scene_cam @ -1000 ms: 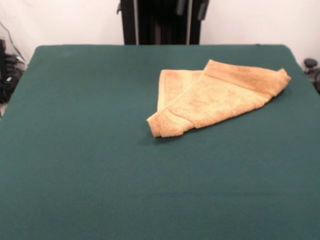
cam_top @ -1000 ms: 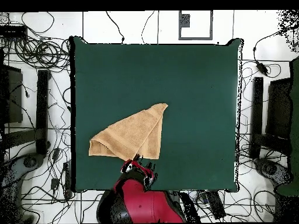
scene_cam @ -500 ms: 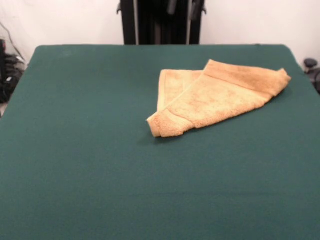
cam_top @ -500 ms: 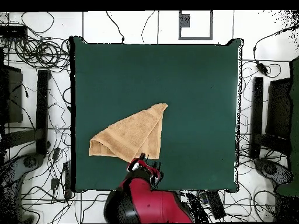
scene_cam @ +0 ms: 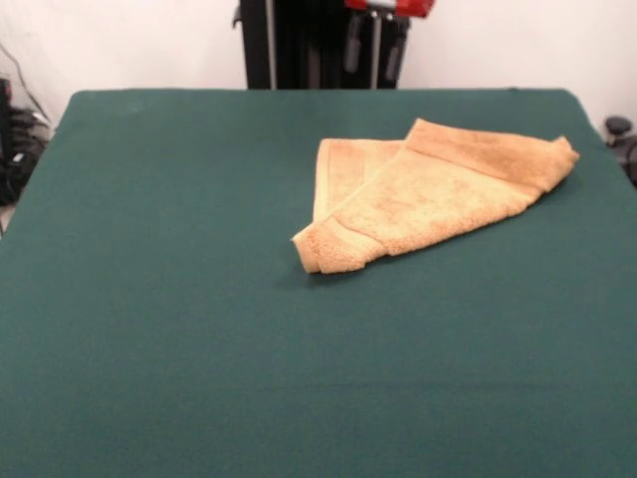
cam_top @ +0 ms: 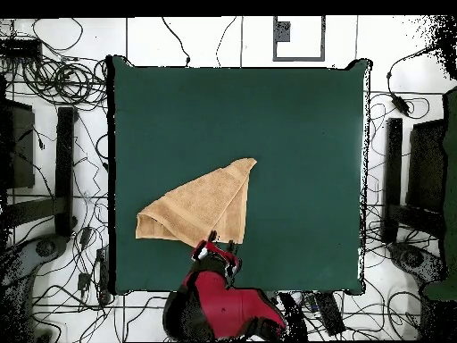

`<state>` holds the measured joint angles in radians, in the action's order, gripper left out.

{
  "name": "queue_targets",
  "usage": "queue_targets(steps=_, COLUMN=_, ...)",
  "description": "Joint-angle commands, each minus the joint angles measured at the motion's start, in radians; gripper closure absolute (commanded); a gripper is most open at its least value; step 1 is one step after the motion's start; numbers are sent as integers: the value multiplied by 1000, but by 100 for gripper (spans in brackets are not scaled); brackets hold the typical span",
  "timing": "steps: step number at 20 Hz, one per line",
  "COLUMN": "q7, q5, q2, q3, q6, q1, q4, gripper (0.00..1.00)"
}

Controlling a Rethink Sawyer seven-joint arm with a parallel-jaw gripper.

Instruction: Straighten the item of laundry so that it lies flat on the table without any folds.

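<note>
Towel (scene_cam: 428, 194) is on the table (scene_cam: 179, 329), right of centre and toward the far side in the front view. Not flat: it's folded diagonally into a rough triangle. Upper layer runs from a blunt point at its near-left end up to a wider end at the far right, close to the table's right edge. A strip of the lower layer sticks out at the far-left side of the fold, with a woven band along its edge. Another band shows on the folded end at the near-left tip.

Overhead view: same towel (cam_top: 201, 207), triangle with its point aimed toward the table's middle and its wide side near the table edge closest to my base.

My pincer (scene_cam: 374, 55) hangs at the far edge of the table, above the surface, just behind the towel. Two fingers (scene_cam: 352, 55) point down with a clear gap between them, nothing held. No contact with the towel. Overhead, my pincer (cam_top: 219, 251) sits just off the towel's wide side, red arm (cam_top: 219, 299) behind it.
</note>
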<state>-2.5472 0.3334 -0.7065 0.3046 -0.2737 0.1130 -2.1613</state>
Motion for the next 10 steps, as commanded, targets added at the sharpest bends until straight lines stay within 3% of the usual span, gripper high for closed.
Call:
queue_targets(steps=1, q7=-126, q5=-97, q2=224, q3=22, q6=-208, q1=105, q4=-3, gripper=0)
queue_targets(steps=10, q7=-176, q5=-359, q2=337, q3=81, q6=-400, q1=242, q4=-34, gripper=0)
